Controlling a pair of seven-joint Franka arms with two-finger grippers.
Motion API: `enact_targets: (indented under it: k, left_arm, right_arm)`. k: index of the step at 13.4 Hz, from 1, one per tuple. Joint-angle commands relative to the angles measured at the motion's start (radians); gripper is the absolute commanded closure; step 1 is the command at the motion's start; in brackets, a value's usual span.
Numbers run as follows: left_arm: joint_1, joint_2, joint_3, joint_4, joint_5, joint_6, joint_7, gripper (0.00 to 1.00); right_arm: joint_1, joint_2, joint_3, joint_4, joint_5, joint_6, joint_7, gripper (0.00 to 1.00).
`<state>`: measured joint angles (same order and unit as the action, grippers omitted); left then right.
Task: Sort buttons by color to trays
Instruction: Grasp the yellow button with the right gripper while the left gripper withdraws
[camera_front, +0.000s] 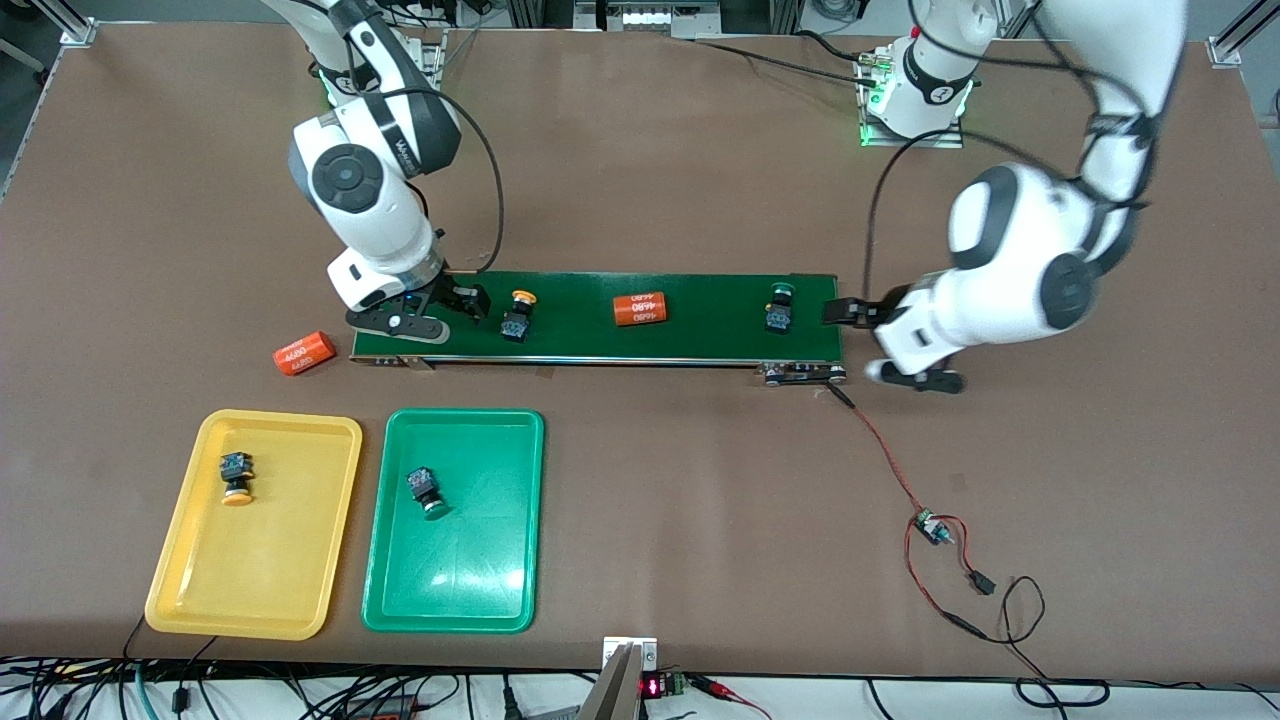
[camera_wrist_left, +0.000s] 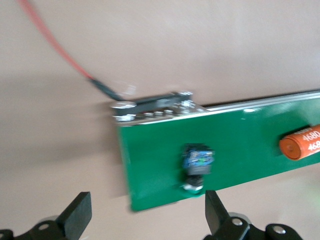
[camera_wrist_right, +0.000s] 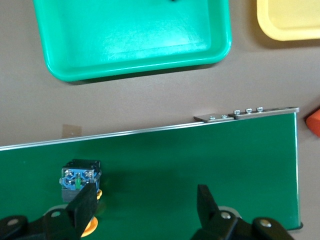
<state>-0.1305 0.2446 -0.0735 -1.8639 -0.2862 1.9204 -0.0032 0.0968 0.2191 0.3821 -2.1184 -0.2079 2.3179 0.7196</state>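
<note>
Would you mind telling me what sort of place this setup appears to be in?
Most likely a robotics lab bench: two arms bolted to a brown table, a small green conveyor belt with loose wiring, and a yellow tray and green tray for sorting buttons.

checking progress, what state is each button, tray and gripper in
yellow tray: holds one yellow button
green tray: holds one green button
belt: carries one yellow button, one green button
left gripper: open, empty
right gripper: open, empty
</note>
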Motion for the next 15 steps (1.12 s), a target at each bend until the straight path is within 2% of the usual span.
enact_targets:
  k: [1,2,3,5,7,9,12,14,15]
  left_arm:
    - [0.000,-0.034,0.021,0.130,0.186,-0.116,0.011,0.00]
    - [-0.001,-0.007,0.020,0.243,0.267,-0.224,0.009,0.00]
    - [-0.003,0.024,0.014,0.344,0.321,-0.313,0.005,0.00]
    - [0.006,0.048,0.005,0.440,0.361,-0.369,0.006,0.00]
    - [0.044,0.033,-0.028,0.456,0.390,-0.426,0.012,0.00]
    - [0.063,0.025,-0.025,0.518,0.369,-0.471,0.017,0.00]
    - [0.127,0.010,-0.023,0.517,0.264,-0.468,0.005,0.00]
    - [0.127,-0.011,-0.017,0.491,0.259,-0.463,-0.001,0.00]
    - [0.132,-0.018,0.010,0.485,0.254,-0.407,0.012,0.00]
  right_arm:
    - [0.006,0.042,0.027,0.023,-0.087,0.009,0.023,0.08]
    - [0.004,0.048,0.031,0.025,-0.087,0.017,0.020,0.08]
    - [0.003,0.048,0.029,0.025,-0.088,0.026,0.002,0.03]
    - [-0.002,0.049,0.031,0.025,-0.087,0.032,-0.049,0.00]
    - [-0.002,0.051,0.031,0.023,-0.085,0.050,-0.048,0.00]
    - [-0.006,0.063,0.031,0.023,-0.082,0.066,-0.040,0.00]
    - [-0.009,0.085,0.029,0.018,-0.081,0.095,-0.043,0.00]
    - [-0.019,0.098,0.029,0.018,-0.082,0.098,-0.048,0.00]
    - [-0.022,0.106,0.029,0.018,-0.081,0.106,-0.048,0.00]
